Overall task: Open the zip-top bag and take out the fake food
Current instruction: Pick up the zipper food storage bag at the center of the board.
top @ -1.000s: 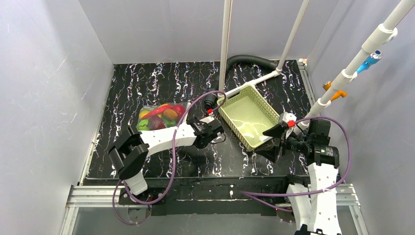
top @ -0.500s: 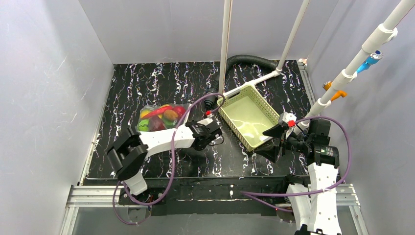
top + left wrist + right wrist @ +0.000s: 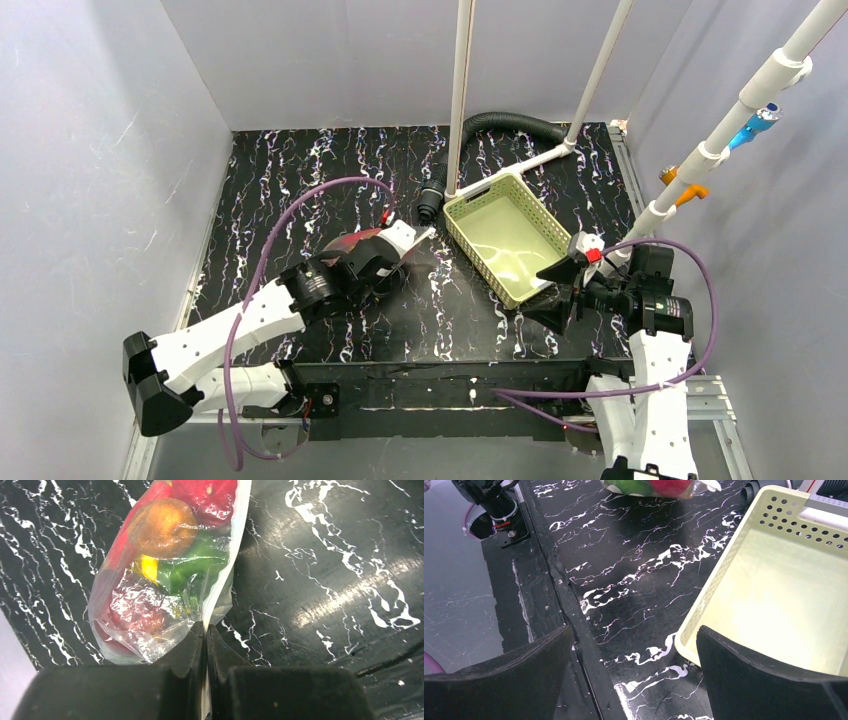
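Note:
The zip-top bag (image 3: 165, 580) is clear crinkled plastic and holds the fake food: a red piece (image 3: 210, 492), an orange round piece (image 3: 162, 525), green (image 3: 195, 567), yellow and dark red ones. My left gripper (image 3: 205, 630) is shut on the bag's flat edge strip. From above, the left gripper (image 3: 390, 262) covers most of the bag (image 3: 358, 240), and only a red patch shows. I cannot tell whether the bag is off the table. My right gripper (image 3: 634, 670) stands open and holds nothing, near the basket's front corner, its place from above (image 3: 553, 292).
A pale green slotted basket (image 3: 478, 257) sits right of centre, seen close up in the right wrist view (image 3: 704, 605). A black hose (image 3: 505, 122) and white poles (image 3: 462, 90) stand at the back. Purple cables loop over both arms. Grey walls enclose the black marbled table (image 3: 300, 170).
The left gripper has shut on the bag's edge. The left arm has risen and stretched out from the near left corner. The bag has shifted slightly right. The right arm has not moved.

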